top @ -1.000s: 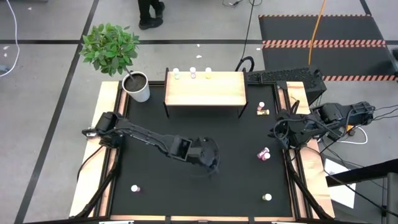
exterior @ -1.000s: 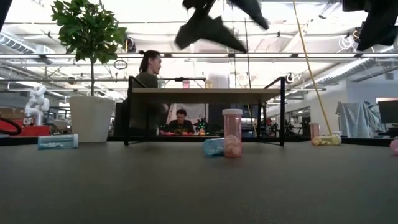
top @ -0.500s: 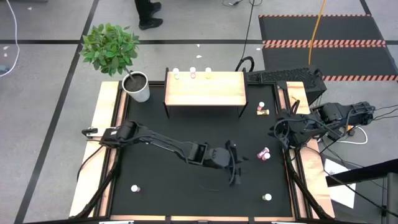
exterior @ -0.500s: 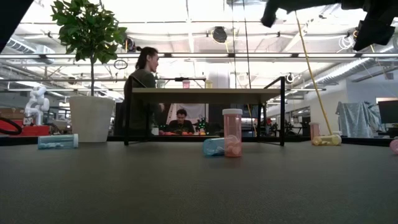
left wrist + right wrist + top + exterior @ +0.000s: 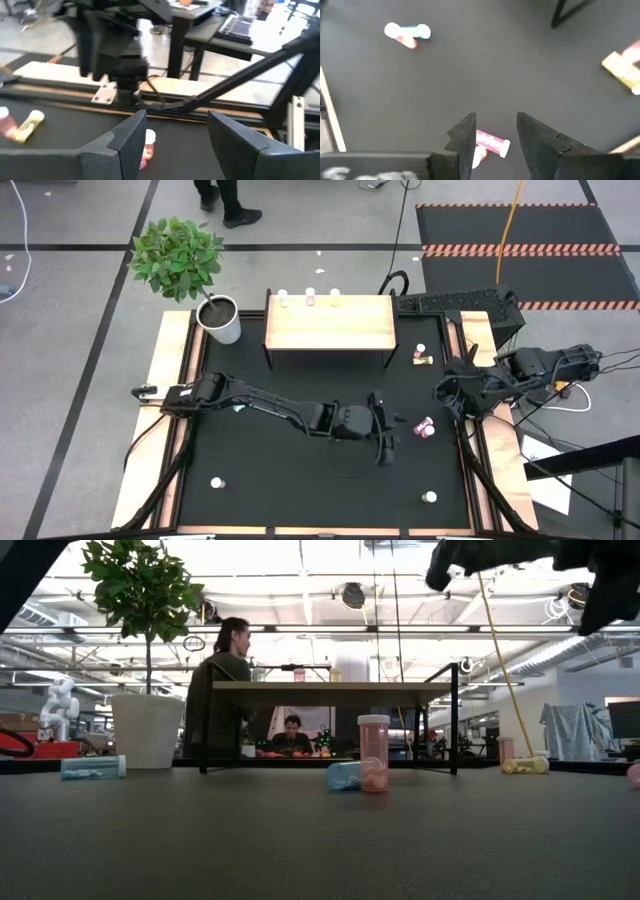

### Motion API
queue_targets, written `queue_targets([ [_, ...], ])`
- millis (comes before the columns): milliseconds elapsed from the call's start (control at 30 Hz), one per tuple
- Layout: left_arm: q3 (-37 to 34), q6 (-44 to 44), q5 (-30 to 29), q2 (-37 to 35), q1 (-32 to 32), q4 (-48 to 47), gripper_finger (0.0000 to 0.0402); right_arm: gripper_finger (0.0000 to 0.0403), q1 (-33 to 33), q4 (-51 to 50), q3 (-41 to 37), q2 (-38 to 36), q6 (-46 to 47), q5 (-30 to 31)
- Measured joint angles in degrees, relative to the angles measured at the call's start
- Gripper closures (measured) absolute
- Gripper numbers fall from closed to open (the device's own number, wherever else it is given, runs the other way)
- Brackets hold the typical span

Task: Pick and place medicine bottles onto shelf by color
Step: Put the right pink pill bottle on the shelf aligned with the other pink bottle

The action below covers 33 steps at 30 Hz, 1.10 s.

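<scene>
Left tool [image 5: 392, 435] apart, empty, just beside pink bottle [image 5: 425, 426] lying flat, cap away from tool; right tool [image 5: 495, 132] apart above it.

Landmark: wooden shelf [image 5: 329, 323] at the mat's far edge.
Before the shelf: bare black mat [image 5: 300, 385]; open passage.
Right of the shelf: yellow bottle [image 5: 421, 358] lies near its leg.
Left of the shelf: white plant pot [image 5: 222, 320] close by.
Further out, right side: left arm [image 5: 270, 408] lies across the mat toward a lying pink bottle [image 5: 425, 427].
</scene>
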Motion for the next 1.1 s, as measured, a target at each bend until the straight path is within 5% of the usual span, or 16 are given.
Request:
queue_targets([
  [300, -0.02, -8.21, -0.09, 0.08, 3.09, -10.79, 0.0133, 0.0262, 0.63, 1.67, -8.38, 0.05, 4.51, -7.65],
  [533, -0.02, -20.4, 1.62, -0.94, 5.5, -28.47, 0.0112, 0.0239, 2.37, 3.29, -11.12, 0.04, 9.22, -5.94],
  [767, -0.02, -30.5, 18.41, -0.99, 10.11, -36.66, 0.013, 0.0212, -0.45, 3.9, -11.05, 4.49, 16.57, -1.04],
  [933, -0.02, -26.02, 26.15, -1.0, 13.07, -37.68, 0.014, 0.0207, -3.96, 9.18, -11.05, 9.35, 2.84, -5.9],
  [1100, -0.02, -20.22, 30.35, -3.33, 15.95, -40.53, 0.0148, 0.021, -7.99, 12.84, -10.67, 10.9, 11.4, -10.07],
])
